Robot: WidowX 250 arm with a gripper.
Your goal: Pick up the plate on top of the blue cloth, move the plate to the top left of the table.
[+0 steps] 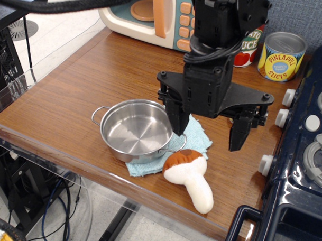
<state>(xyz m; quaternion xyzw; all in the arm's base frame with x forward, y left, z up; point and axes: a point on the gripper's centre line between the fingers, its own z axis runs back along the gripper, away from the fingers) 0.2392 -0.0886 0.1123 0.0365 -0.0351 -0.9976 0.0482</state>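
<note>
One small stainless-steel pot (137, 131), the task's plate, sits on the blue cloth (195, 138) near the front edge of the wooden table (72, 91), empty and upright. It appears light, rigid and slick; the thin right-hand wall, or a wire loop handle, looks the likeliest place to grip. The gripper (209, 134) hangs to the right of the pot with fingers spread wide, holding nothing. A plush mushroom (189, 177) lies just beside the cloth. The gripper hides only a small part of the cloth, and whether the left finger touches the rim cannot be told.
</note>
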